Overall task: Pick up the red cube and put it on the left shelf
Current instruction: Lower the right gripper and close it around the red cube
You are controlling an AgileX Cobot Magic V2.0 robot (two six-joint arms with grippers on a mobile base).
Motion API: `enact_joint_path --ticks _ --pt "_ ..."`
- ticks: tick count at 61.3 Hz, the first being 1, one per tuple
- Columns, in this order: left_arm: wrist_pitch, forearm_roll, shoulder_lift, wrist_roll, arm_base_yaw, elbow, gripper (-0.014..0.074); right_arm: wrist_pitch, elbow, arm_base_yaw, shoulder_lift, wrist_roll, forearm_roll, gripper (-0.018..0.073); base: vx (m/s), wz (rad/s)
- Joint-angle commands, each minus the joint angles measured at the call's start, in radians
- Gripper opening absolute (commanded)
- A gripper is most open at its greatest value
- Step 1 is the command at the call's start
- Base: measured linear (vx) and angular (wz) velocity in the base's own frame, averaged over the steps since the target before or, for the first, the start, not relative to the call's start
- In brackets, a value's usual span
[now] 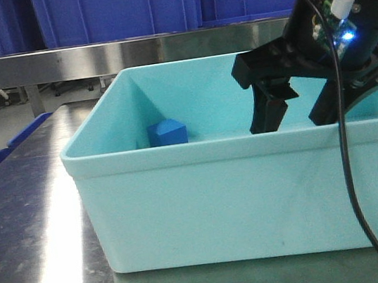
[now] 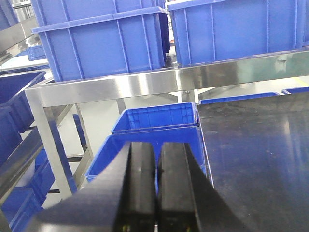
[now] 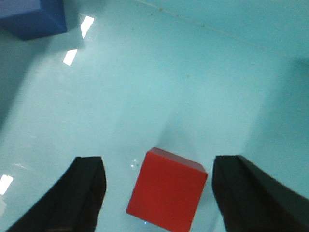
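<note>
Since the red cube [image 3: 166, 191] lies on the floor of the teal bin [image 1: 219, 201], slightly askew between the right gripper's [image 3: 158, 163] wide-open, empty jaws, it should sink straight down and close squarely on the cube's sides.

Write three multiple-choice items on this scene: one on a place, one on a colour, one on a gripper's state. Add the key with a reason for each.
1. Where is the red cube?
A. on a plate
B. on the floor of the teal bin
C. in a drawer

2. What colour is the other cube in the bin?
A. green
B. blue
C. yellow

3. How is the right gripper?
A. open
B. shut on the red cube
C. shut and empty

Key:
1 B: the right wrist view shows it on the teal floor.
2 B: it shows blue in the front and right wrist views.
3 A: its fingers stand wide apart, one on either side of the red cube, with neither touching it.
</note>
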Motion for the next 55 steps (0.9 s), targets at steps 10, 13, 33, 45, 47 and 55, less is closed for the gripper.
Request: enact_joint_path --ticks 10,13,33,45,47,55 --pt "-0.091 -0.005 0.007 0.001 -0.005 0.022 0.0106 -0.030 -0.034 -0.001 0.004 -0.001 -0.012 0.0573 0.00 0.00" --pt "-0.091 -0.005 0.007 0.001 -0.005 0.022 0.0106 -0.026 -0.034 -0.001 0.016 -0.001 -0.012 0.0573 0.00 0.00" --pt "-0.091 -0.005 0.007 0.001 -0.005 0.022 0.0106 -0.026 -0.034 -0.001 0.041 -0.001 -0.012 0.0551 0.00 0.00" --pt "-0.091 -0.005 0.007 0.001 -0.005 0.022 0.0106 -0.035 -0.034 -0.001 0.037 -0.001 -0.012 0.0260 0.00 0.00" --pt "-0.091 -0.005 0.007 0.001 -0.005 0.022 0.0106 -0.037 -0.035 -0.001 0.035 -0.001 -0.012 0.0200 0.00 0.00" --pt "-0.091 -0.005 0.007 0.001 -0.005 0.022 0.0106 -0.048 -0.056 -0.001 0.004 -0.001 -0.013 0.0059 0.00 0.00"
